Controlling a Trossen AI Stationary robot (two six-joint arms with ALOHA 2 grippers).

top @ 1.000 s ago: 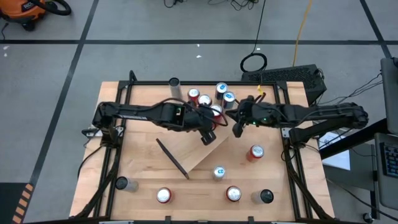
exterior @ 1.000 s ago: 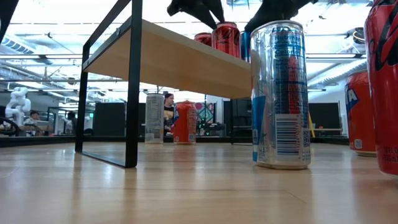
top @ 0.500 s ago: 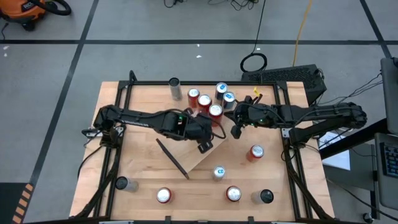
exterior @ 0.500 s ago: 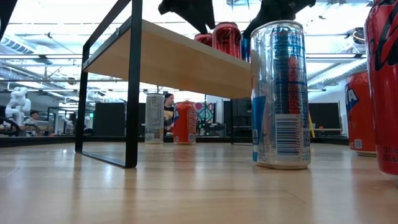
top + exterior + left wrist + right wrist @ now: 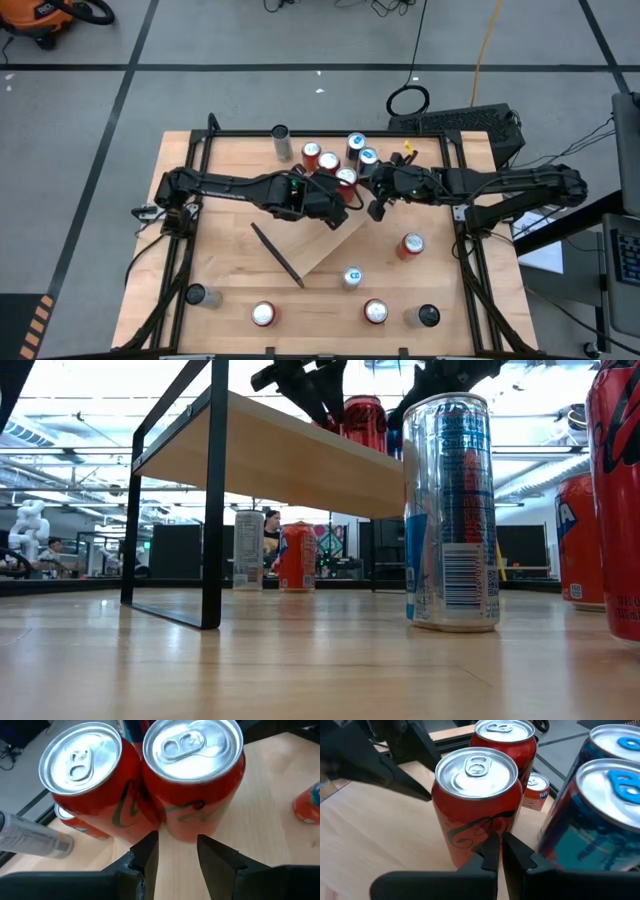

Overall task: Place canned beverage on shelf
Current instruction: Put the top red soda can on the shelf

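Left gripper (image 5: 177, 851) hovering partly open just short of red can (image 5: 194, 775), holding nothing, arm reaching level across shelf (image 5: 325, 245). Can standing upright on shelf's far end, touching second red can (image 5: 95, 785). Right gripper (image 5: 499, 851) pinched shut, empty, pointing at same can from opposite side, beside blue cans (image 5: 592, 815).

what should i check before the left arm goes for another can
1. Left gripper free of the red can: ok, fingers open and empty beside it.
2. Red can upright on the shelf: ok.
3. Right gripper out of the way: not ok, shut and close to the same can.
4. Room left on shelf: ok, bare board nearer the camera.
5. Next can reachable: ok, blue can stands upright on the table.
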